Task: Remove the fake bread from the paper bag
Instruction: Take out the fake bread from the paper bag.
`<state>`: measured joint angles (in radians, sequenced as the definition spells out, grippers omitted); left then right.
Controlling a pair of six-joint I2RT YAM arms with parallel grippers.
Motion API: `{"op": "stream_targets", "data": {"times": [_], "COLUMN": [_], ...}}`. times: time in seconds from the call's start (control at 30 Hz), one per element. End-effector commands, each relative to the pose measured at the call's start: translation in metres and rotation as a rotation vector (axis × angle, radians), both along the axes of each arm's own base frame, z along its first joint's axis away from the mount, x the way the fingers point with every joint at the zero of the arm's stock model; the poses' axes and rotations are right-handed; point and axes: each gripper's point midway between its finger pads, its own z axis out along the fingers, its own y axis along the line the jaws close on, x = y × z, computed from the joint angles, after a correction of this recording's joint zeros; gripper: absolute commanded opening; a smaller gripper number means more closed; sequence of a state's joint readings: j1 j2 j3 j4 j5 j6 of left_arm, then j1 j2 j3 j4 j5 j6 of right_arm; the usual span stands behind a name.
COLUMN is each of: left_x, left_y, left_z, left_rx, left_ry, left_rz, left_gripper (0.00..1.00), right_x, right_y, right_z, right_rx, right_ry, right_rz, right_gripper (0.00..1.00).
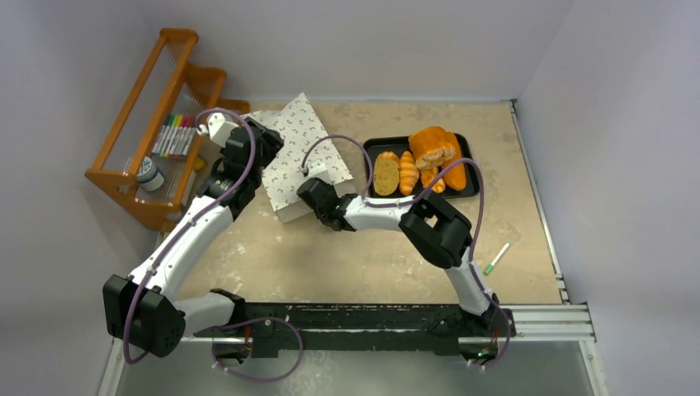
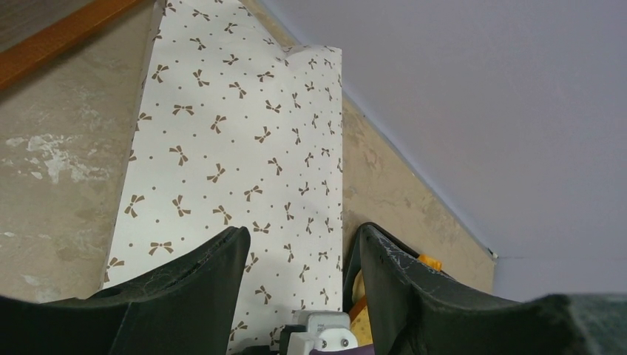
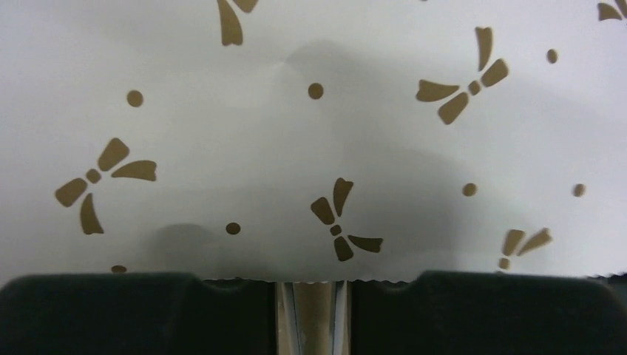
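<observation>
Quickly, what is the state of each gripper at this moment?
Left gripper: partly open by the paper bag.
Right gripper: at the bag's edge; open or closed cannot be told.

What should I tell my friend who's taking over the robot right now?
Left gripper: partly open by the paper bag, at its left side.
Right gripper: at the bag's open edge; can't tell whether it's open or closed, or whether it pinches the paper.
Fake bread: several pieces lie on the black tray, right of the bag.
Done: those pieces are out.
Left: the bag's inside is hidden, so check it and pull out any bread found.
</observation>
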<state>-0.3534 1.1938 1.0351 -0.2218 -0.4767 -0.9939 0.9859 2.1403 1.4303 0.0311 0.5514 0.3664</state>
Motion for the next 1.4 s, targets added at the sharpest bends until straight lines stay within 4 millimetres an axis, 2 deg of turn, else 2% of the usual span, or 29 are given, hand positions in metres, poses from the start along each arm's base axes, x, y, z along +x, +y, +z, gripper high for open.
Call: {"op": "stream_targets", "data": {"times": [0.0,0.03,0.3,0.4,0.63,0.83,0.93,1.03,1.27,1.37], "left_x": [0.005,0.006,0.016,0.023,0.042,0.068,0.081,0.096,0.122,0.130], "left_y": [0.004,0.004,0.001,-0.003,-0.009,-0.011,-0.015,-0.017,-0.011,-0.005], "left_z": [0.018,0.018,0.008,-0.003,-0.041,-0.094,-0.127,-0.149,-0.186,-0.183], "left_rx": [-0.023,-0.022,-0.004,0.004,0.037,0.092,0.095,0.100,0.092,0.059], "left_ry": [-0.063,-0.063,-0.037,-0.012,0.062,0.177,0.242,0.290,0.354,0.338], "left_rz": [0.021,0.022,0.022,0.014,0.014,0.028,0.023,0.033,0.068,0.080], "left_gripper": [0.57,0.57,0.57,0.57,0.57,0.57,0.57,0.57,0.56,0.56], "right_x": [0.004,0.004,-0.015,-0.024,-0.050,-0.071,-0.076,-0.081,-0.098,-0.104], "right_y": [-0.010,-0.012,-0.015,-0.017,-0.019,-0.021,-0.022,-0.024,-0.029,-0.033], "right_z": [0.028,0.031,0.053,0.062,0.076,0.077,0.078,0.078,0.079,0.077], "right_rx": [0.019,0.019,-0.001,-0.002,-0.002,-0.014,-0.012,-0.019,-0.026,-0.031], "right_ry": [-0.039,-0.046,-0.061,-0.062,-0.055,-0.043,-0.042,-0.036,-0.029,-0.016], "right_rz": [-0.032,-0.037,0.014,0.031,0.067,0.082,0.084,0.086,0.083,0.079], "right_gripper": [0.04,0.00,0.00,0.00,0.00,0.00,0.00,0.00,0.00,0.00]}}
